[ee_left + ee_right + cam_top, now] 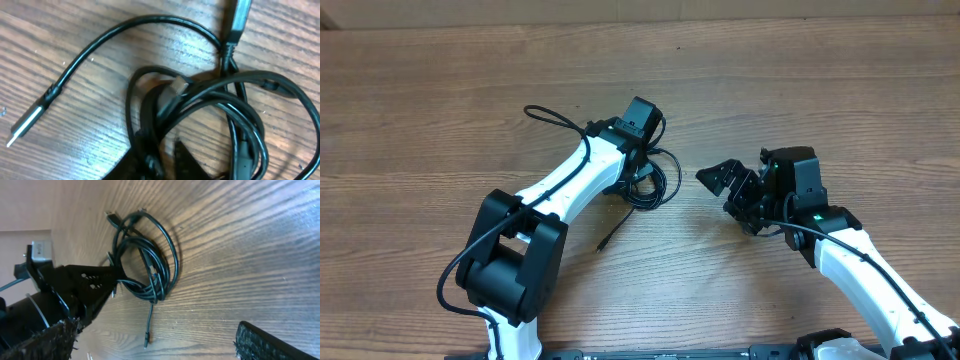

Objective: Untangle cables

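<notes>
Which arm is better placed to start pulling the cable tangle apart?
Left, likely. The left gripper is right at the cable tangle, its jaws down among the strands. The right gripper is open but off to one side, touching no cable; it would have to travel in first.

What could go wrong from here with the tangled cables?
1. The left gripper sits over several overlapping loops of the thin black cables; it may pinch more than one strand and drag the whole bundle.
2. The right gripper hangs open, apart from the tangle, so nothing pins it down; a pull might tighten the knot instead of loosening it.
</notes>
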Motion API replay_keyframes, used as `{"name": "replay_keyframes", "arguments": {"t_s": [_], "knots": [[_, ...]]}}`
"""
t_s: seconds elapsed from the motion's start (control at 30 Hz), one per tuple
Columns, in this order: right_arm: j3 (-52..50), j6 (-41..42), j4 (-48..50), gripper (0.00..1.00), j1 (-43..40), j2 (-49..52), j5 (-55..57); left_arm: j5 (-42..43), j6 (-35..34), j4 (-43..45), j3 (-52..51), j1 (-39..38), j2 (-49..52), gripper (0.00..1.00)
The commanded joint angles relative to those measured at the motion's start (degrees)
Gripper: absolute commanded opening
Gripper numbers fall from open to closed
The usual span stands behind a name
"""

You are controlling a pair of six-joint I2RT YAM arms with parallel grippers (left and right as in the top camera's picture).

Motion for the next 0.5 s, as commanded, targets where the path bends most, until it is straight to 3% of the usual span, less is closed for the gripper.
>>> {"name": "replay_keyframes", "arguments": {"t_s": [0.0, 0.13, 0.47], "knots": [[1.40, 0.02, -0.24, 1.00, 0.39, -0.04, 0.09, -1.18, -0.57, 0.55, -0.44, -0.07, 0.72, 0.10], [1.40, 0.00, -0.24, 1.00, 0.39, -0.04, 0.09, -1.18, -0.57, 0.35, -0.46, -0.09, 0.72, 0.04], [1.40, 0.02, -2.40, 1.00, 0.39, -0.04, 0.09, -0.94, -2.51, 0.07, -0.44, 0.31, 0.35, 0.04]]}}
